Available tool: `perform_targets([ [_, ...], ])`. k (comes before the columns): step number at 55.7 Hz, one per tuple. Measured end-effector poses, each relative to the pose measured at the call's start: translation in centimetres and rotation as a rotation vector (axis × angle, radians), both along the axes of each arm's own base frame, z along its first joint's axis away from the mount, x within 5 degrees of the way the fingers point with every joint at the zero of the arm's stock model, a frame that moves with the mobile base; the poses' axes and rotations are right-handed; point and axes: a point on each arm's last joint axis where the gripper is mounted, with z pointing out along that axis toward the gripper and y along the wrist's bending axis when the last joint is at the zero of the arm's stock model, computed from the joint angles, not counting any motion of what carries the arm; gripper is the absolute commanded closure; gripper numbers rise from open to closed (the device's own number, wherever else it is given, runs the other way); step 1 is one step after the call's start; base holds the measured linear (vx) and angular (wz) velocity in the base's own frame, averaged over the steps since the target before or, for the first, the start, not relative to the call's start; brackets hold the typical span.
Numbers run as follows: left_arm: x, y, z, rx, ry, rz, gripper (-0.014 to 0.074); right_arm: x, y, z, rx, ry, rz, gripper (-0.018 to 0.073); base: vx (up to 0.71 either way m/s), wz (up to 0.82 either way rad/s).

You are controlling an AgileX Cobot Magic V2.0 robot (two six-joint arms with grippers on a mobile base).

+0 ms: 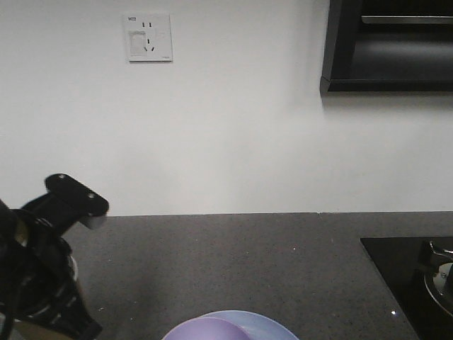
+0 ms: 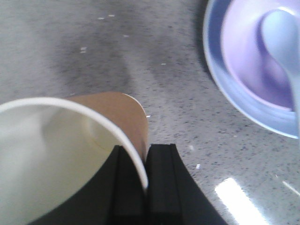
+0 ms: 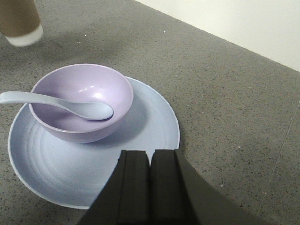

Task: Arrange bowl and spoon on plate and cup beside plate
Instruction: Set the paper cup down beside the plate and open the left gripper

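Placement of the cup beside the plate looks to be the step in hand, since the lavender bowl already sits on the pale blue plate with the spoon lying scoop-down inside it, handle resting over the rim. The left gripper has its jaws pinched on the cup's rolled rim, one finger inside the cream wall and one against the brown outside. In the right wrist view the cup's base appears near the plate but apart from it, and I cannot tell whether it is resting on the desk or just above it. To finish well, I would judge that the cup should be lowered straight down until its base sits flat, kept level so the thin paper wall does not buckle, and released only once it stands steady; the jaws should then part and lift vertically so the inner finger does not drag the rim and tip the cup toward the plate. The right gripper hangs over the near edge of the plate with its jaws closed together and nothing between them. The desk is dark grey speckled stone, slightly glossy. Behind it rises a plain white wall with a power socket, a dark cabinet hangs at upper right, and a black cooktop is set into the surface on the right.
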Motion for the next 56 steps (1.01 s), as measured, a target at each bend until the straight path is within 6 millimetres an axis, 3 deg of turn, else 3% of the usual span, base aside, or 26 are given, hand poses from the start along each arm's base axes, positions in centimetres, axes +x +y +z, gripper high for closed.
perform_targets([
  [14, 0.3, -3.7, -2.8, 0.056, 0.07, -0.083, 0.0596, 0.0, 0.1, 0.0, 0.016, 0.008, 0.0, 0.0568, 0.0, 0.0],
  [31, 1.0, -4.7, -4.2, 0.076, 0.091, -0.093, 0.0573, -0.1, 0.1, -0.1, 0.013, 0.016, 0.002, 0.0568, 0.0, 0.0],
  [41, 1.2, -4.9, -4.1, 0.064, 0.071, -0.095, 0.0458, -0.1, 0.1, -0.1, 0.009, 0.023, 0.004, 0.0568, 0.0, 0.0],
  [56, 1.2, -4.9, -4.1, 0.063, 0.069, -0.096, 0.0187, -0.1, 0.1, -0.1, 0.009, 0.023, 0.004, 0.0568, 0.0, 0.0],
])
